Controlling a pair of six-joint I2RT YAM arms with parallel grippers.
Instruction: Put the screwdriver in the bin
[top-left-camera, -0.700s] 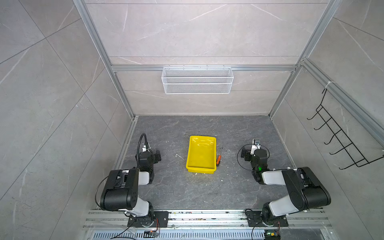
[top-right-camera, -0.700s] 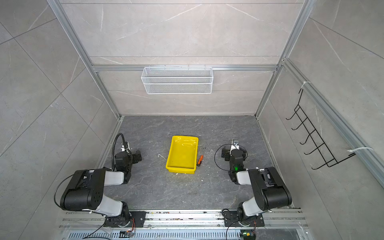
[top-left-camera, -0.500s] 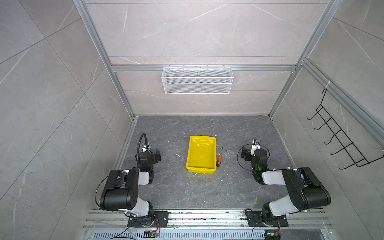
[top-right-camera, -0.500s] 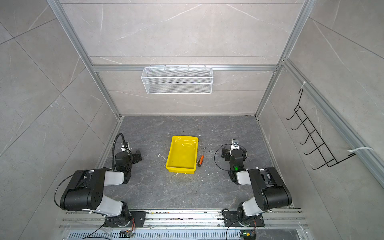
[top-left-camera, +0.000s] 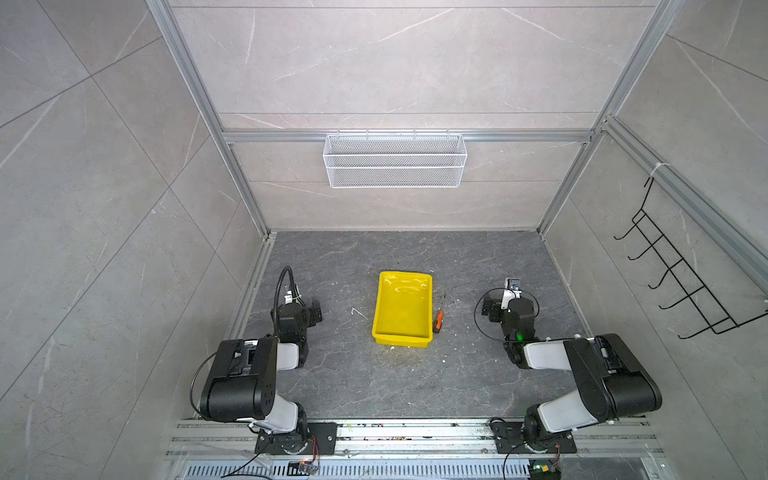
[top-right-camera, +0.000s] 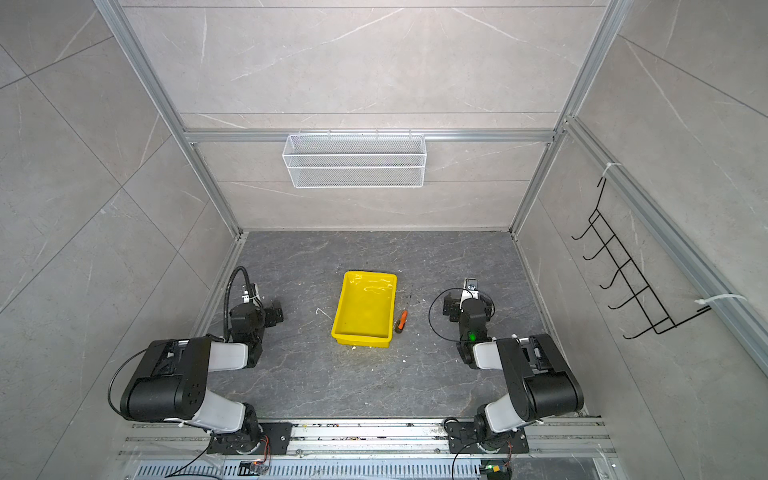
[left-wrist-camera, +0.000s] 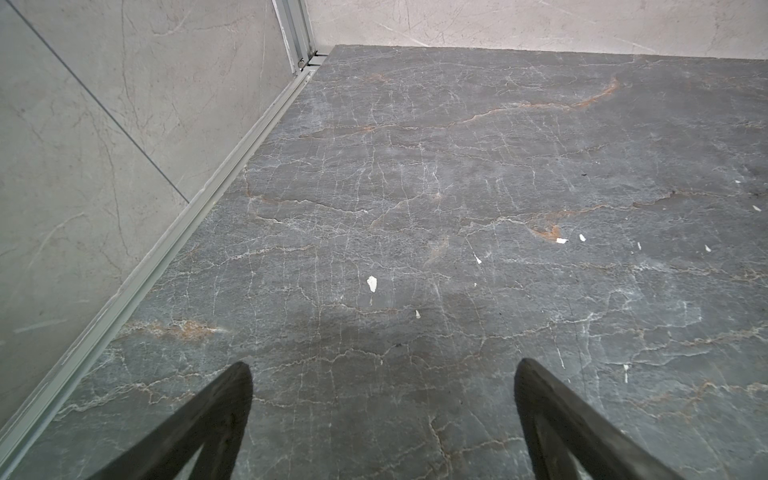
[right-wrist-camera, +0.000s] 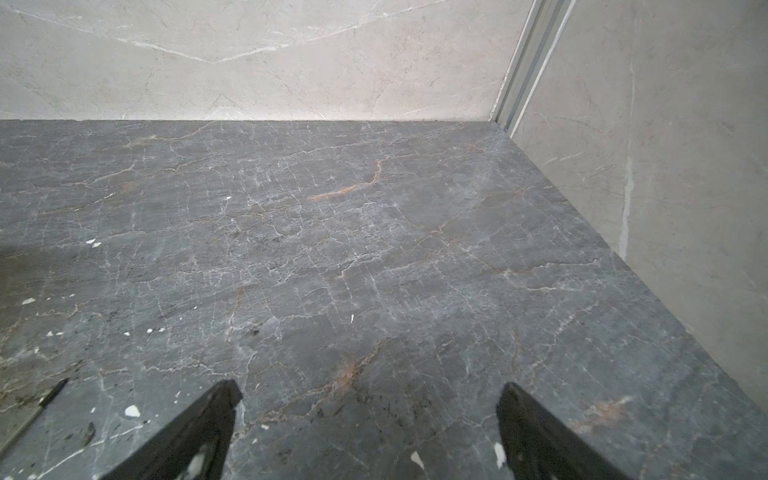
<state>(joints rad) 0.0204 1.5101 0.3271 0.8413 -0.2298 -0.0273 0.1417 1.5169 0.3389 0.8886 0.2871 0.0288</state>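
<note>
Stone floor (top-left-camera: 357, 374); screwdriver (top-left-camera: 437, 323) beside bin (top-left-camera: 402, 305), shaft barely visible.

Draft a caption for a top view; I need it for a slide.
Screwdriver lies on the dark table close beside the yellow bin, not yet inside it.

One yellow plastic bin (top-left-camera: 402, 307), one orange-handled screwdriver (top-left-camera: 438, 323), one white mesh basket (top-left-camera: 395, 166), one black wire rack (top-left-camera: 683, 261) and two robot arms (top-left-camera: 245, 374) are counted

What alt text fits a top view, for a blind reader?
An orange-handled screwdriver lies on the dark marbled surface right of the yellow tray, not in it. The left arm and right arm sit folded at either side; a white wire basket hangs behind.
</note>
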